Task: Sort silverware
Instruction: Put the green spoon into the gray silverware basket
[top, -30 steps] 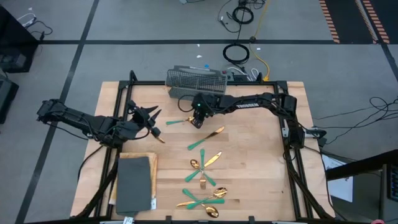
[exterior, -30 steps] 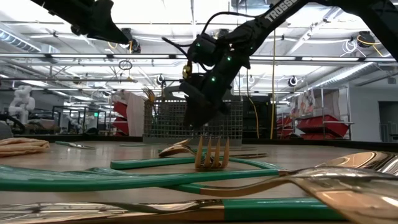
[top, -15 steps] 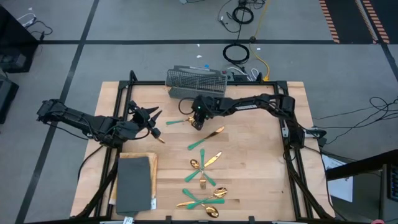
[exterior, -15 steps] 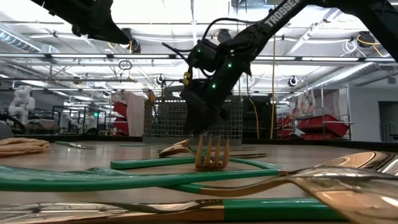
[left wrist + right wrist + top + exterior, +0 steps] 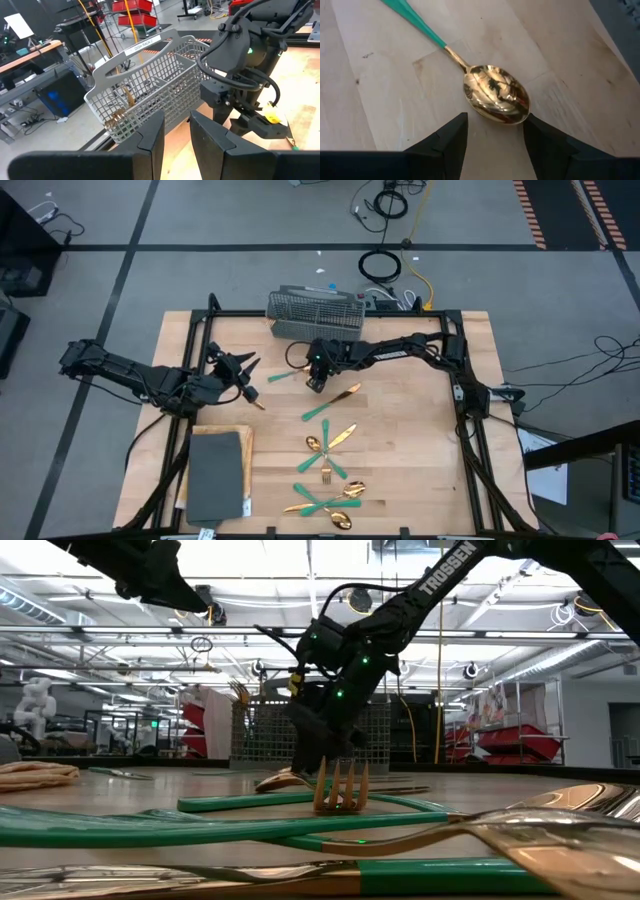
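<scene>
Grey workshop floor with cables surrounds our wooden bench (image 5: pixel 400 480), and we read the layout as a sorting station: loose cutlery toward six o'clock, the collecting basket at twelve.

We take the wire-mesh basket (image 5: pixel 315 306), at the bench's twelve o'clock edge, for the place where pieces go; some gold heads already stand in it. A dark grey pad (image 5: pixel 215 475) lies at about seven o'clock.

Our left hand (image 5: pixel 240 368) waits at nine o'clock, raised off the wood and facing the basket, its fingers parted with nothing between them, probably kept clear so the other arm can work.

Our right hand (image 5: pixel 492 131) is low over the bench just below the basket, fingers spread either side of a spoon (image 5: pixel 496 101) but not gripping it. We judge it is lined up for a pickup at the bowl.

That spoon lies flat, with a polished gold bowl mirroring the ceiling, a thin gold neck, and a slim teal handle running toward nine o'clock.

Remaining silverware (image 5: pixel 330 465) stretches from centre to six o'clock, several pieces crossing one another.
</scene>
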